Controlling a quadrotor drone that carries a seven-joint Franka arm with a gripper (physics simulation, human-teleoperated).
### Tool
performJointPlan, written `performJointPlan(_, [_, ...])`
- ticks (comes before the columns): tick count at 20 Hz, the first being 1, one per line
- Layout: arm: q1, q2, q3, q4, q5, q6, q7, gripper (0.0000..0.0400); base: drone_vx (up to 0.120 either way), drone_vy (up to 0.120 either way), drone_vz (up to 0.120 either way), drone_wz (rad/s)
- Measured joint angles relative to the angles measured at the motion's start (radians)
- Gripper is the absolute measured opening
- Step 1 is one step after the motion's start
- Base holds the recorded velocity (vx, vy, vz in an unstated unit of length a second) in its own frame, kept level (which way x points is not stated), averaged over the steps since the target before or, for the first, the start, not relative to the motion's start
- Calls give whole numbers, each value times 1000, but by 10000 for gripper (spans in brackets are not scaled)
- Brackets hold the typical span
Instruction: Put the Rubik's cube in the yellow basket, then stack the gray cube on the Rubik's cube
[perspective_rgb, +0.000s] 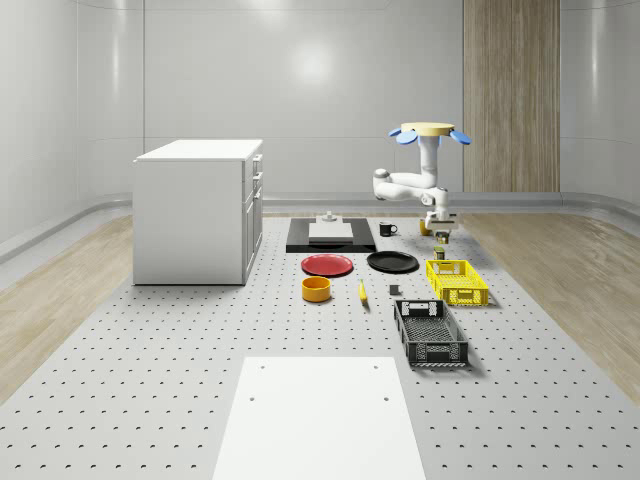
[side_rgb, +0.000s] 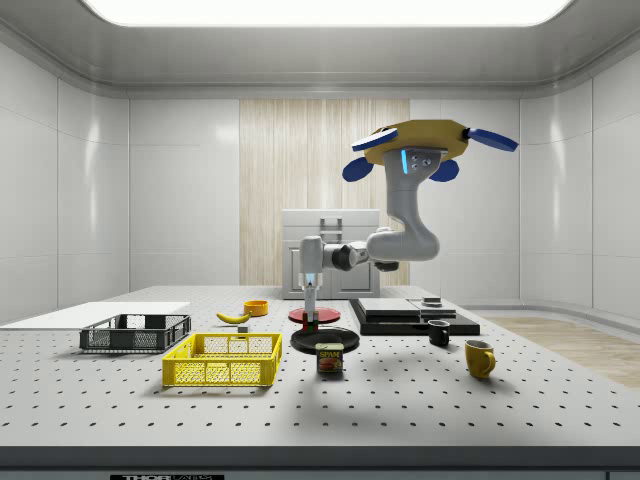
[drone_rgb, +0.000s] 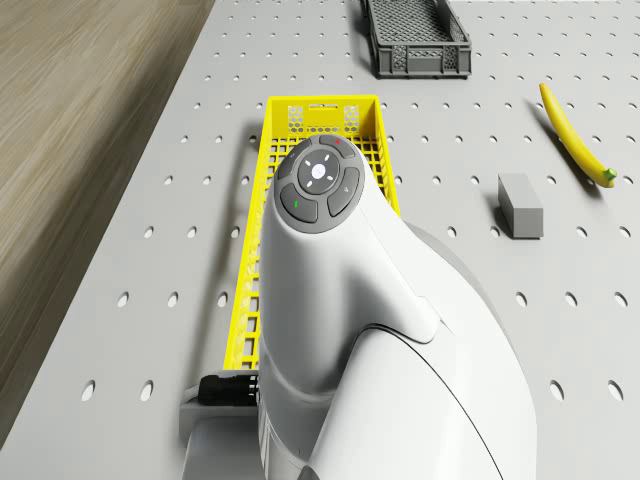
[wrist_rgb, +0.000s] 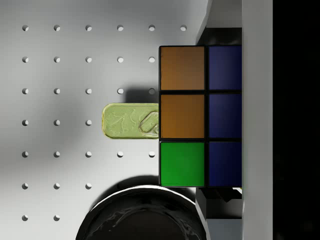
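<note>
Clamped right against my wrist camera, the Rubik's cube (wrist_rgb: 200, 115) sits held between the pincer's fingers, orange, green and blue tiles facing me. It's rigid with slick plastic faces, so I judge flat opposite sides the right hold. My gripper (perspective_rgb: 439, 236) hangs above the table; directly under it lies a tin (wrist_rgb: 130, 121), beside a black plate (wrist_rgb: 145, 212). Just ahead waits the yellow basket (drone_rgb: 255, 260), the gray cube (drone_rgb: 520, 205) off to one side. Overhead, the drone (side_rgb: 420, 140) hovers.

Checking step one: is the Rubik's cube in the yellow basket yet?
Not in. The multicoloured Rubik's cube is held in the gripper above the table; the yellow plastic mesh basket looks empty.
</note>
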Motion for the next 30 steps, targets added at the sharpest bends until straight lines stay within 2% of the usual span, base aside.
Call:
performJointPlan(12, [-3,-18,1,1,7,16,2,325,120,0,0,0])
performJointPlan(16, [-4,-23,2,1,9,21,3,325,120,-110,0,0])
performJointPlan(22, [-5,-29,2,1,12,27,3,325,120,0,0,0])
performJointPlan(30, [-6,-37,3,1,15,34,4,325,120,0,-75,0])
